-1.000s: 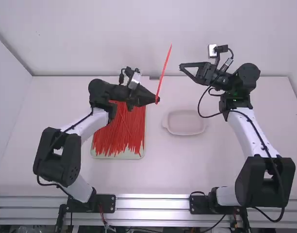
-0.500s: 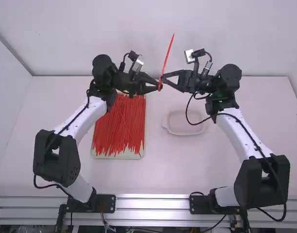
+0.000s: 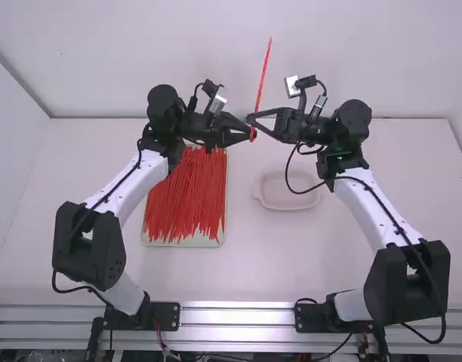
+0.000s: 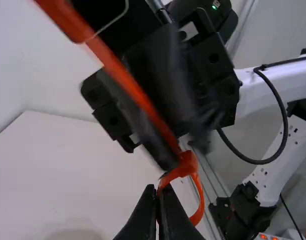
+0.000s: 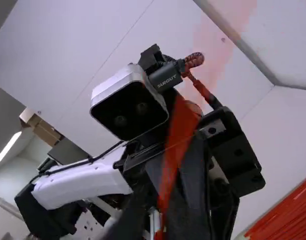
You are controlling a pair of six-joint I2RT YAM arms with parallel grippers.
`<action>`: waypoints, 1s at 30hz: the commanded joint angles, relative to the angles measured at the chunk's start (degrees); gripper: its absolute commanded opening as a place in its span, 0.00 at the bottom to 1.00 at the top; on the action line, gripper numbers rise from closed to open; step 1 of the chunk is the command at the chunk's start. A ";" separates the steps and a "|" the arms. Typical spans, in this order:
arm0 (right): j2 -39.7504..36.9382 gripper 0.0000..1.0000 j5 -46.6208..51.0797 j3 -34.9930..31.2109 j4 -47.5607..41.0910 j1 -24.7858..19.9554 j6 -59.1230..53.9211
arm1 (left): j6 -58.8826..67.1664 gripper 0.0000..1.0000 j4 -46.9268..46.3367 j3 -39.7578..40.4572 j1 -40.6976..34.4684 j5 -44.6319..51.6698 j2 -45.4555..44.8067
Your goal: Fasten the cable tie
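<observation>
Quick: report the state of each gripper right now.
Left gripper: closed, holding the thin red plastic cable tie.
Right gripper: at the tie's strap; closed.

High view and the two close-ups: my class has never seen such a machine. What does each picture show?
Two robot arms stand at a white table: the left arm and the right arm. The high view looks down from behind them; each close-up comes from a camera on one arm's wrist. On the table lie a tray of red ties and a white dish. The left arm's jaws pinch a red cable tie in the air, its strap pointing up; the right arm's tip meets it there.
</observation>
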 commanded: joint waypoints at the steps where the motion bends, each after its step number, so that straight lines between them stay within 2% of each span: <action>1: -1.05 0.00 0.15 1.44 0.57 0.02 -0.33 | 0.55 0.02 0.07 1.57 -0.28 0.04 0.22; 5: -1.05 0.00 0.17 1.44 0.59 0.15 -0.35 | 0.55 0.02 0.07 1.57 -0.28 -0.17 0.22; 6: -1.05 0.00 0.02 1.44 0.59 -0.07 -0.72 | 0.55 0.15 0.04 1.57 -0.09 -0.26 0.22; 8: -1.05 0.00 -0.11 1.44 0.61 -0.31 -1.03 | 0.52 1.00 0.02 1.57 0.15 -0.79 0.22; 14: -1.05 0.00 -3.08 1.44 -0.55 -4.57 -3.80 | 3.65 0.99 -9.18 1.60 1.09 -7.65 0.22; 18: -1.05 0.00 -3.21 1.44 -11.58 -7.30 -12.35 | 9.07 0.99 -17.03 1.60 2.21 -9.16 0.22; 26: -1.05 0.00 0.46 1.44 -44.41 -10.21 -42.21 | 21.97 0.99 -37.35 1.60 6.16 -8.98 0.22; 28: -1.05 0.00 5.88 1.44 -54.73 -10.88 -50.71 | 27.34 0.99 -44.11 1.57 7.48 -9.01 0.22; 30: -1.05 0.00 10.19 1.44 -60.96 -11.23 -54.90 | 30.97 0.99 -48.41 1.57 8.41 -9.03 0.22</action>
